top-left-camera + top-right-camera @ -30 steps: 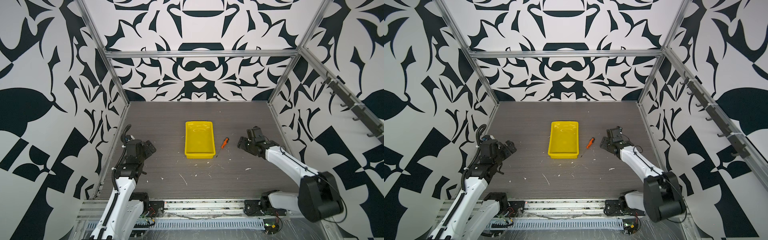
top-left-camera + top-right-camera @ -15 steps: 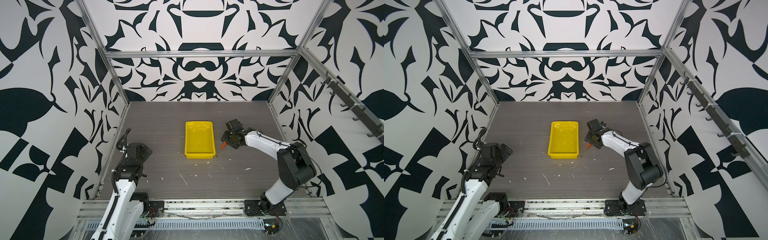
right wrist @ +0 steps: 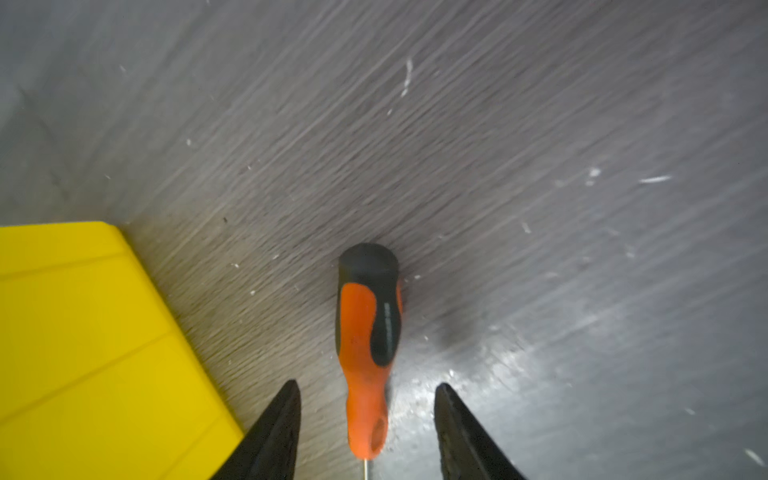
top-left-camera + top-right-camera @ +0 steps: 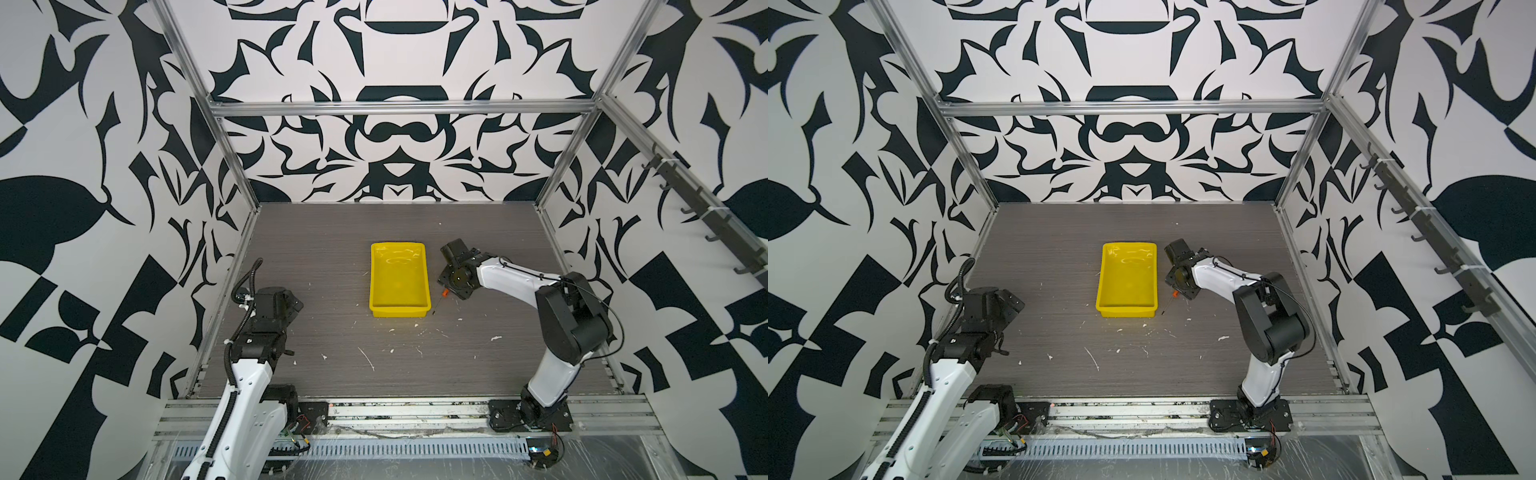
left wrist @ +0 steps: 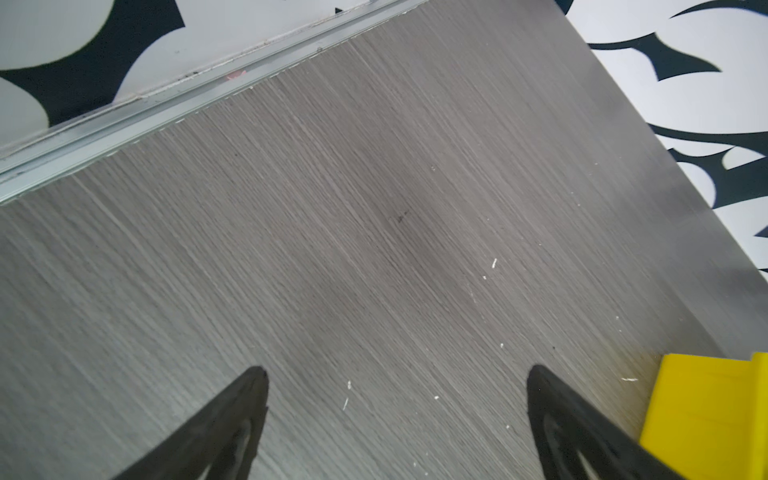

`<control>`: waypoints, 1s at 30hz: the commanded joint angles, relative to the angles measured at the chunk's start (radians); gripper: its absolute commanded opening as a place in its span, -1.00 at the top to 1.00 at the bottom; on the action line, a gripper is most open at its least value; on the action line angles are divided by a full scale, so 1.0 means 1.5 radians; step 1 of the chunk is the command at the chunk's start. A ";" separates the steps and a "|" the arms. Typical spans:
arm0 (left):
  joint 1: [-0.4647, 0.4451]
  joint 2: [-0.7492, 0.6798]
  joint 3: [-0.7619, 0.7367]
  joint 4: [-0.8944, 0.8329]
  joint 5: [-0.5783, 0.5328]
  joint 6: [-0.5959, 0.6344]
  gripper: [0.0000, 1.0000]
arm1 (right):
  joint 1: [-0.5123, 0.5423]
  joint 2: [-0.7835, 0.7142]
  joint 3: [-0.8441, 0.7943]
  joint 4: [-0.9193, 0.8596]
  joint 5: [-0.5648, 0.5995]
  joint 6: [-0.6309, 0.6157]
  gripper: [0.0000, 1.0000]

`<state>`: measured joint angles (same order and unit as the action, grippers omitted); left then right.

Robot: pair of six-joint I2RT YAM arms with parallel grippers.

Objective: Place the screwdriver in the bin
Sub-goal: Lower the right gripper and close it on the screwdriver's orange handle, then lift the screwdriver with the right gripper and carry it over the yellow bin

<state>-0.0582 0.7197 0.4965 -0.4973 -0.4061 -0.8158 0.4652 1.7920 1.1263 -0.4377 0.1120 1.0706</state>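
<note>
We are straddling the screwdriver (image 3: 368, 332), lying on the worktop (image 3: 540, 166) beside the bin (image 3: 83, 332), with the right pincer (image 3: 368, 386) apart, unclamped; grasp, lift and drop are all awaiting us.

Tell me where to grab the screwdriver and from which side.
Grip the screwdriver at the narrow orange waist of its handle, coming straight down from above. It lies flat on the table beside the bin, and the shaft looks too thin to pinch securely. The right gripper straddles that waist, jaws open either side.
</note>
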 commanded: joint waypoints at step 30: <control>0.002 -0.097 -0.071 0.023 0.017 -0.023 -0.99 | 0.000 -0.135 -0.067 -0.066 0.094 -0.199 0.78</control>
<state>-0.0582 0.5930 0.4015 -0.4644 -0.3916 -0.8402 0.4652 1.6550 1.0332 -0.5236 0.1558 0.8459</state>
